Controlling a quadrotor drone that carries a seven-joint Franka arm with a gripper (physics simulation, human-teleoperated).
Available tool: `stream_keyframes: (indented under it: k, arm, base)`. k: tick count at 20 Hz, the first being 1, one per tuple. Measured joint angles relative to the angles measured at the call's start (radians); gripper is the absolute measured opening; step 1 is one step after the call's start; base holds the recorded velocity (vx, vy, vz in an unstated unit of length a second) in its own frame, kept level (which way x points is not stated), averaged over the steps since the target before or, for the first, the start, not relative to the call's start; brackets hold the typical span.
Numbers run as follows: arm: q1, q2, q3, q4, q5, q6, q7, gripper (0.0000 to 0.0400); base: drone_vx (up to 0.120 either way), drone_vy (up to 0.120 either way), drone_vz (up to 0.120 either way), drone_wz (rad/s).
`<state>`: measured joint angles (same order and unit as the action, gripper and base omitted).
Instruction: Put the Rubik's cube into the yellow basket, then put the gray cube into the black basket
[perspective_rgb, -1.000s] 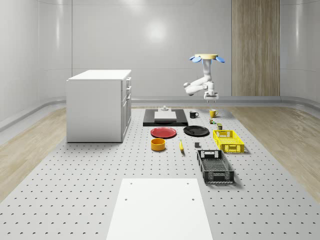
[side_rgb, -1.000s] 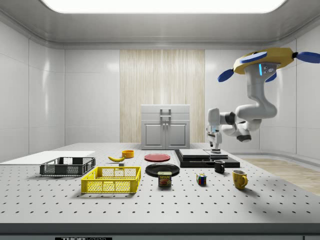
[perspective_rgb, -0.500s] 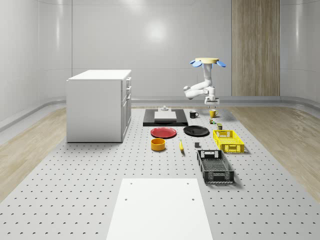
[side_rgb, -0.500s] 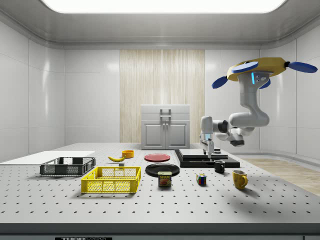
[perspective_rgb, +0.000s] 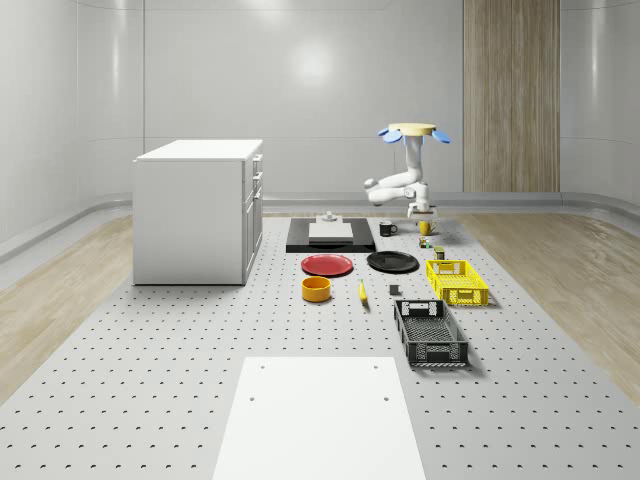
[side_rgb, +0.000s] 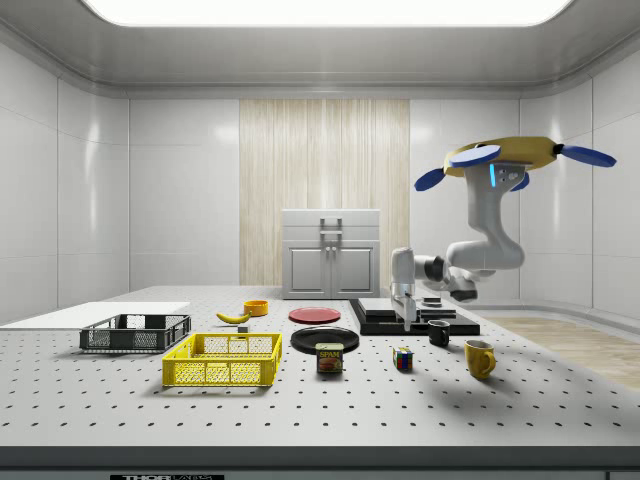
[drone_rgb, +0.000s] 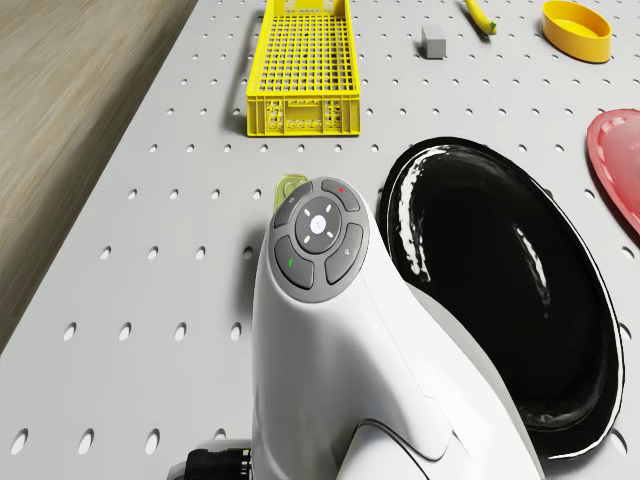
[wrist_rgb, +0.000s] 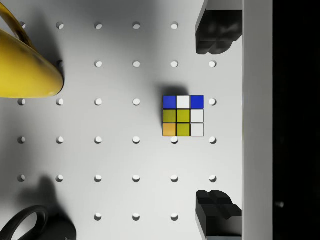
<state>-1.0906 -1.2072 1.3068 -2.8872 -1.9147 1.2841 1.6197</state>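
- I was in the first step of the task: the approach to the Rubik's cube (wrist_rgb: 183, 116), which was not yet grasped and not yet in the yellow basket (perspective_rgb: 457, 281).
- My drone (side_rgb: 503, 160) hovered in the air over the far part of the table (perspective_rgb: 150, 400), above the area of the yellow mug (side_rgb: 479, 358) and the black mug (side_rgb: 438, 333), and my arm reached down from it.
- My gripper (side_rgb: 404, 312) hung above the Rubik's cube; in the side view it was clearly higher than the cube and apart from it.
- In the wrist view my two fingertips (wrist_rgb: 216, 33) stood wide apart, with the cube lying on the table between their lines, and nothing was held.
- The cube seemed a little off the middle line of the fingers, toward the yellow mug's side, but from this one view I could not be sure.
- The gray cube (drone_rgb: 433, 39) lay on the table beside the yellow basket, and the black basket (perspective_rgb: 430, 333) stood further on, next after the yellow one; this second step was not begun.
- In my judgement the next move called for a straight descent, with a small correction to center the cube between the fingers, and then closing on two opposite faces.
- The black plate (drone_rgb: 500, 290) and the mugs were near, so the descent needed care.
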Motion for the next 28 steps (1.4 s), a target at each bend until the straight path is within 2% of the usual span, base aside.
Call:
stream_keyframes:
  k: [13,22,28]
  arm:
    - [-0.017,-0.057,0.015,0.004,0.028,0.053,0.016,0.0400]
    - [-0.019,-0.104,-0.044,0.016,-0.018,0.116,0.014,0.0400]
    - [-0.045,-0.116,-0.049,0.040,-0.023,0.138,0.019,0.0400]
  base:
    - [0.000,0.012,-0.117,0.000]
    - [0.000,0.000,0.000,0.000]
    - [0.000,0.000,0.000,0.000]
